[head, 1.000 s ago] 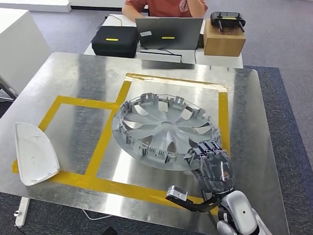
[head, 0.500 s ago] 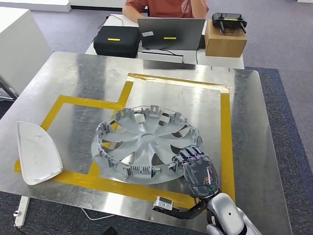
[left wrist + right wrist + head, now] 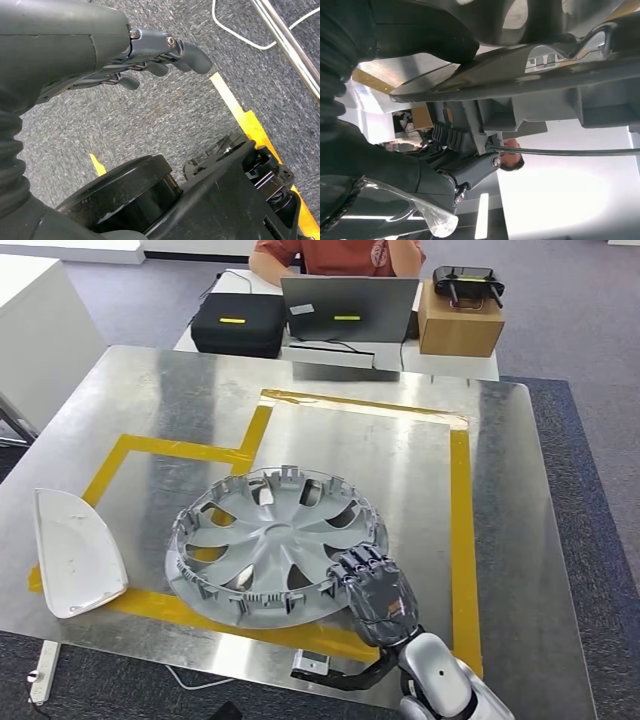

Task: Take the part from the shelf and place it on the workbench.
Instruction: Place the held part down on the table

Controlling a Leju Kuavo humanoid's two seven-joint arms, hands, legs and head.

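A large grey wheel cover, inner ribbed side up, hangs tilted just over the metal workbench, above the yellow tape lines. My right hand grips its rim at the near right edge. In the right wrist view the thumb lies under the rim and the fingers curl over it. My left hand hangs over grey carpet with its fingers apart and nothing in them.
A white curved panel lies at the workbench's near left corner. Yellow tape marks rectangles on the top. Behind the bench a person sits at a desk with a laptop, a black case and a cardboard box.
My right hand has carried the wheel cover leftward and toward me across the workbench, from the right rectangle to over the tape near the front edge.
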